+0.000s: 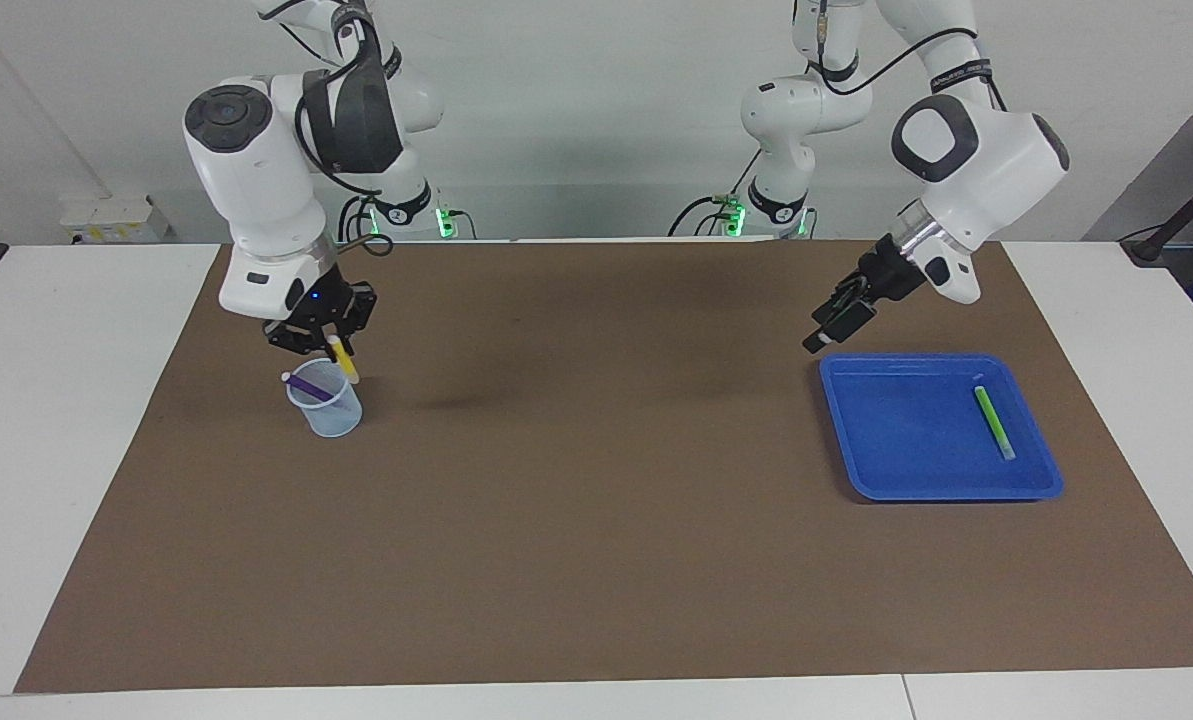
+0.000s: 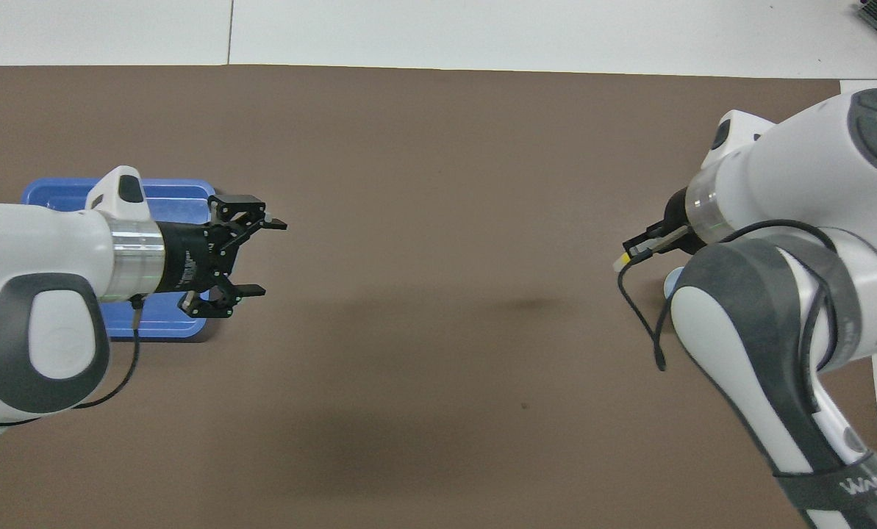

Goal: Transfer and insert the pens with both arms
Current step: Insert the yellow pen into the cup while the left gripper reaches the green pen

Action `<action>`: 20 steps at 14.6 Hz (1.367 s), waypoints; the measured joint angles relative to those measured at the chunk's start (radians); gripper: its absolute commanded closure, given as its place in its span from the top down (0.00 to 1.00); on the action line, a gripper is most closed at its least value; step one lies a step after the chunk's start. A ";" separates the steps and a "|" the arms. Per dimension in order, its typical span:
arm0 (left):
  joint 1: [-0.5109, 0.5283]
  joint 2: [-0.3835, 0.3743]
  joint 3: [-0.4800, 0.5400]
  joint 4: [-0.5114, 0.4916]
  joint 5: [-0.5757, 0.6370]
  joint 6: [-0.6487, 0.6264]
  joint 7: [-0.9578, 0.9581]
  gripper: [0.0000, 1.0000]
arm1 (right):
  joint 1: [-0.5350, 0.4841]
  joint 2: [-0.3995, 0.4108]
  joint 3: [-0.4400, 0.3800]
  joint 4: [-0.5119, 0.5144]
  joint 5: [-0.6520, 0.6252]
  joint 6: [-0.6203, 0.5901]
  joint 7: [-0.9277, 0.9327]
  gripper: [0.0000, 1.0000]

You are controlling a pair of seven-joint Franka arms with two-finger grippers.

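Note:
My right gripper is shut on the yellow pen, which points down with its lower end at the rim of the clear cup. The purple pen leans inside that cup. In the overhead view only the yellow pen's tip shows ahead of the right gripper. My left gripper hangs open with nothing in it, over the mat by the blue tray's corner nearest the robots. The green pen lies in the tray. Overhead, the left gripper is spread wide, and the arm hides the green pen.
A brown mat covers the white table. The cup stands toward the right arm's end and the tray toward the left arm's end. A white box sits at the table's edge by the wall.

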 measured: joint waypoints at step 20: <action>0.261 0.073 -0.001 0.004 0.442 0.083 0.878 0.98 | -0.074 -0.091 0.003 -0.276 -0.032 0.164 -0.037 1.00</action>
